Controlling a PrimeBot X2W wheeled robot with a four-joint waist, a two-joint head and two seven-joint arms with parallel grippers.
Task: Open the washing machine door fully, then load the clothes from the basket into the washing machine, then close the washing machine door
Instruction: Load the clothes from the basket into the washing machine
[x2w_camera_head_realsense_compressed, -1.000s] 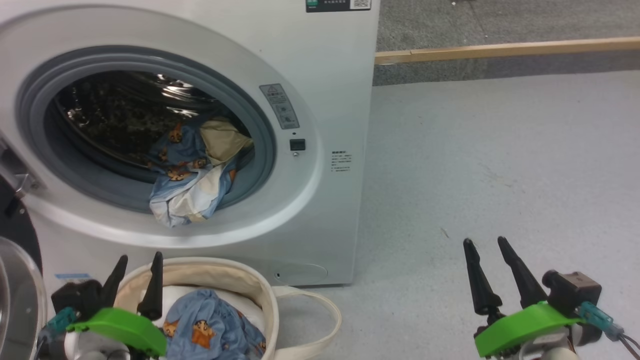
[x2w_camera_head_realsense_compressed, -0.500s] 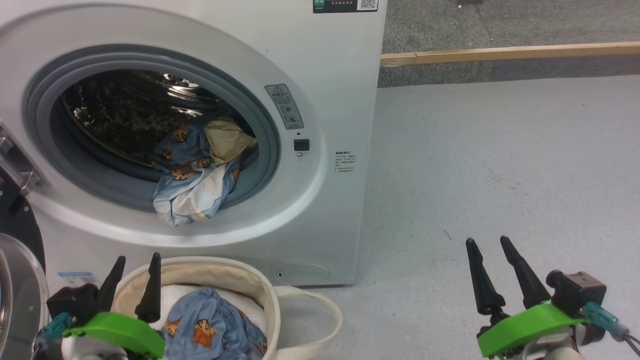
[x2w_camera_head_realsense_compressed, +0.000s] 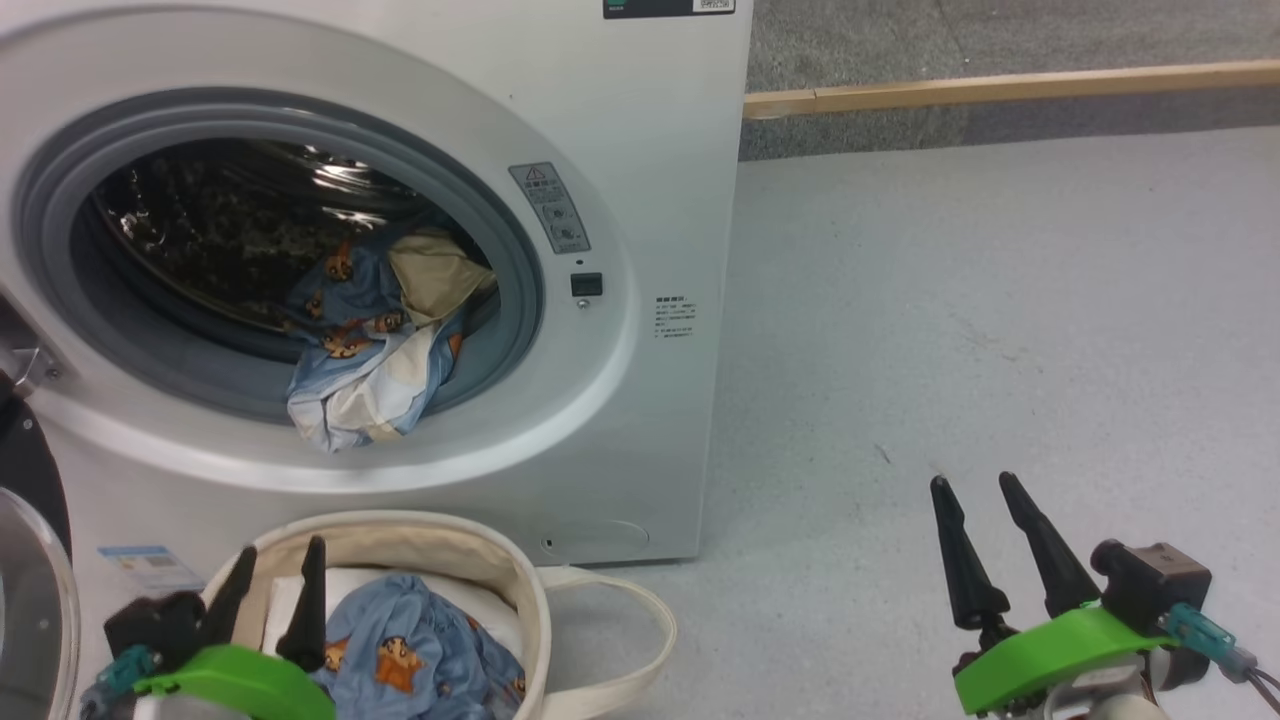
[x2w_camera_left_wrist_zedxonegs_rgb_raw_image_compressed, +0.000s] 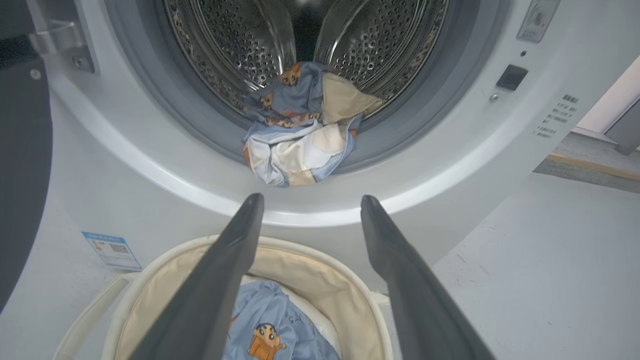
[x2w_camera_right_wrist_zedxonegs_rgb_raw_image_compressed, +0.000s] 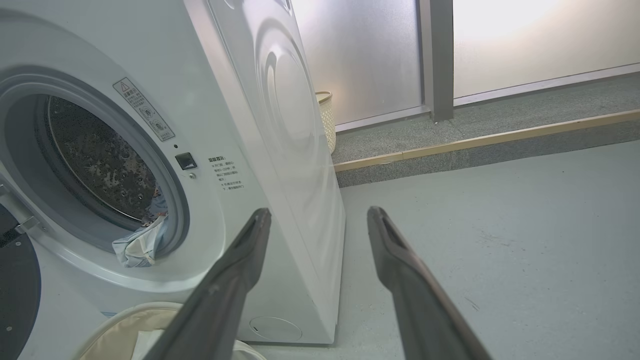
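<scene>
left jaws: apart, empty, above left rim of basket (x2w_camera_head_realsense_compressed: 400, 528) | clothes (x2w_camera_head_realsense_compressed: 420, 655): in basket, just right of left jaws | second bundle (x2w_camera_head_realsense_compressed: 365, 350): ahead, draped over drum lip of washing machine (x2w_camera_head_realsense_compressed: 650, 150) | right jaws: apart, empty, over floor (x2w_camera_head_realsense_compressed: 1000, 300), well right of basket

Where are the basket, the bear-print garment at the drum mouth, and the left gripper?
basket (x2w_camera_head_realsense_compressed: 400, 522): head view, cream far rim.
bear-print garment (x2w_camera_head_realsense_compressed: 355, 385): head view, its pale lower fold.
left gripper (x2w_camera_head_realsense_compressed: 282, 546): head view, midway between fingertips.
</scene>
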